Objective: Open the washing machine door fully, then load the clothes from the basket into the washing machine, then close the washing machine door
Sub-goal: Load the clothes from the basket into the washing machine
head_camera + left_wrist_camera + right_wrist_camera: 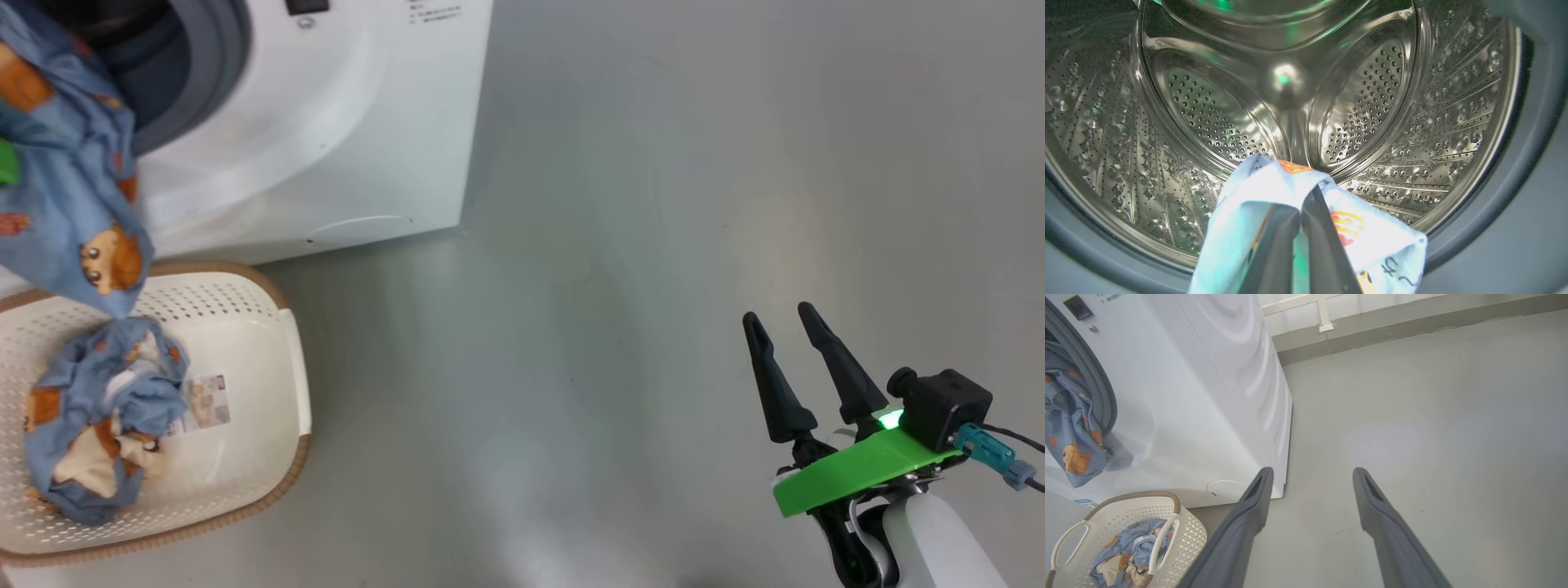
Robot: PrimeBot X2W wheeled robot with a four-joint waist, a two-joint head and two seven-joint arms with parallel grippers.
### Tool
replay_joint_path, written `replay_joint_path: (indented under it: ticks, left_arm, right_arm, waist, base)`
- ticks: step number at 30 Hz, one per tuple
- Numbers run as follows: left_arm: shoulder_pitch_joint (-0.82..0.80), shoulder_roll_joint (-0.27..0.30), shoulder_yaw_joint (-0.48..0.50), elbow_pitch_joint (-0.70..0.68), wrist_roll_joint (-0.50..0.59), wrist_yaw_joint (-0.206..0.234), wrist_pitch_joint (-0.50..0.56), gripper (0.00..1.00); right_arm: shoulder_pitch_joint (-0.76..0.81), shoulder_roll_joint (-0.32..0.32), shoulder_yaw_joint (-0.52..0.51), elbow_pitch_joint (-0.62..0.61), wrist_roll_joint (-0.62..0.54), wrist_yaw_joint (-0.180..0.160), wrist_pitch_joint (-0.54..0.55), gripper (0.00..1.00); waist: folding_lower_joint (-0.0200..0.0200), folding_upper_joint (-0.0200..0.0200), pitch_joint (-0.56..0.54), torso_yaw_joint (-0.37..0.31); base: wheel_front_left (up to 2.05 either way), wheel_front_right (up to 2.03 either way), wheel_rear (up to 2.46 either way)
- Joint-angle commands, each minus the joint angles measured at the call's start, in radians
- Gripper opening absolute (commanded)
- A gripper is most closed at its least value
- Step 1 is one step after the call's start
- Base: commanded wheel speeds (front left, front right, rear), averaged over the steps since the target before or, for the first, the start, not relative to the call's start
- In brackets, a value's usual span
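Note:
My left gripper is shut on a light-blue bear-print garment, held at the mouth of the washing machine's steel drum. In the head view that garment hangs in front of the grey gasket of the white washing machine. More of the clothes lie bunched in the cream basket on the floor below the opening. Far to the right, over bare floor, my right gripper stands open with nothing between its fingers. The washing machine door is out of view.
Grey floor stretches to the right of the machine. A round service flap sits low on the machine's front. In the right wrist view a wall base and white frame run behind the machine.

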Motion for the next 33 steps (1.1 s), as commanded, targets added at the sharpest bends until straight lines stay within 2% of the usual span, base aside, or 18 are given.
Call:
replay_joint_path:
  ticks: [1,9,13,19,23,24,25,26,27,33]
  left_arm:
    - [-0.034,0.059,0.015,-0.012,-0.009,-0.003,-0.005,0.00]
    - [-0.130,0.095,0.014,0.008,0.025,-0.003,-0.005,0.00]
    - [-0.170,0.099,0.071,-0.097,0.070,0.004,-0.005,0.00]
    - [-0.163,0.067,0.185,-0.315,0.151,0.006,-0.005,0.00]
    - [-0.133,0.043,0.224,-0.370,0.191,0.002,-0.005,0.00]
    - [-0.122,0.035,0.231,-0.359,0.192,0.001,-0.005,0.03]
    - [-0.112,0.035,0.228,-0.340,0.201,0.000,-0.005,0.28]
    - [-0.107,0.034,0.226,-0.322,0.208,-0.001,-0.005,0.38]
    - [-0.106,0.031,0.228,-0.300,0.207,-0.001,-0.005,1.00]
    - [-0.099,0.028,0.216,-0.237,0.215,-0.003,-0.005,1.00]
  right_arm:
    - [-0.003,0.001,0.028,-0.023,-0.005,0.002,-0.012,1.00]
    - [-0.026,0.007,0.045,-0.027,-0.005,0.002,-0.012,1.00]
    - [-0.042,0.012,0.048,-0.032,-0.006,0.002,-0.012,1.00]
    - [-0.057,0.018,0.052,-0.034,-0.007,0.002,-0.012,1.00]
    - [-0.067,0.021,0.056,-0.036,-0.008,0.002,-0.012,1.00]
    - [-0.068,0.022,0.057,-0.036,-0.008,0.002,-0.012,1.00]
    - [-0.068,0.023,0.059,-0.035,-0.007,0.002,-0.012,1.00]
    - [-0.068,0.023,0.060,-0.035,-0.007,0.002,-0.012,1.00]
    - [-0.067,0.023,0.061,-0.034,-0.007,0.002,-0.012,1.00]
    - [-0.067,0.024,0.061,-0.032,-0.005,0.002,-0.012,1.00]
  waist:
    - [0.0000,-0.0001,0.021,-0.019]
    - [0.0000,-0.0001,0.059,-0.037]
    - [0.0000,-0.0001,0.087,-0.038]
    - [0.0000,-0.0001,0.110,-0.036]
    - [0.0000,-0.0001,0.117,-0.036]
    - [0.0000,-0.0001,0.116,-0.036]
    - [0.0000,-0.0001,0.116,-0.035]
    - [0.0000,-0.0001,0.115,-0.035]
    - [0.0000,-0.0001,0.114,-0.035]
    - [0.0000,-0.0001,0.114,-0.032]
  base:
    - [0.00,0.00,0.00]
    - [0.00,0.00,0.00]
    - [0.00,0.00,0.00]
    - [0.00,0.00,0.00]
    - [0.00,0.00,0.00]
    - [0.00,0.00,0.00]
    - [0.00,0.00,0.00]
    - [0.00,0.00,0.00]
    - [0.00,0.00,0.00]
    - [0.00,0.00,0.00]
